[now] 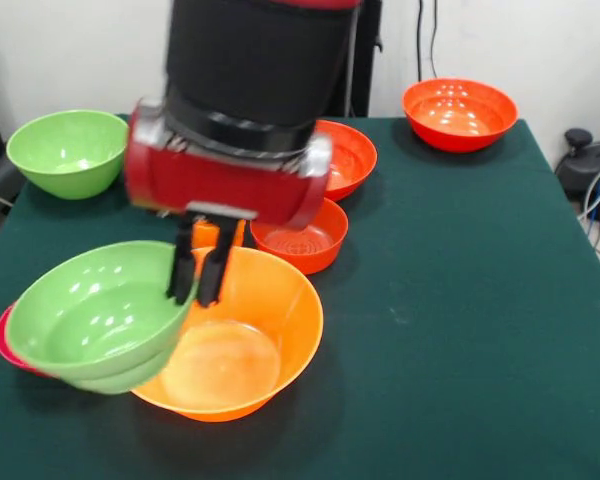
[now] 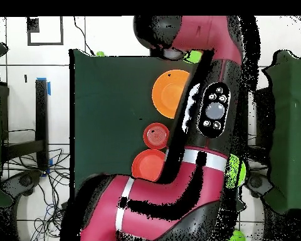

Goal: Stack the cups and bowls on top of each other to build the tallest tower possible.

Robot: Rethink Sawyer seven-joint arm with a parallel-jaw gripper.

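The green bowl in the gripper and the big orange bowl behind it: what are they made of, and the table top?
Green bowl: looks like glossy plastic, with bright light spots inside. Large orange bowl: likely thin plastic too, shiny and slightly see-through at its base. Table: matte dark green covering, probably cloth or felt, showing no reflections.

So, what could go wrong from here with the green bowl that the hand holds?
The hand grips the green bowl only at its rim, and the bowl hangs tilted, so it could slip or swing.

The bowl is held high in front of the large orange bowl, not over it; released here, it may fall beside it.

A pink bowl lies lower down behind it and could be knocked.
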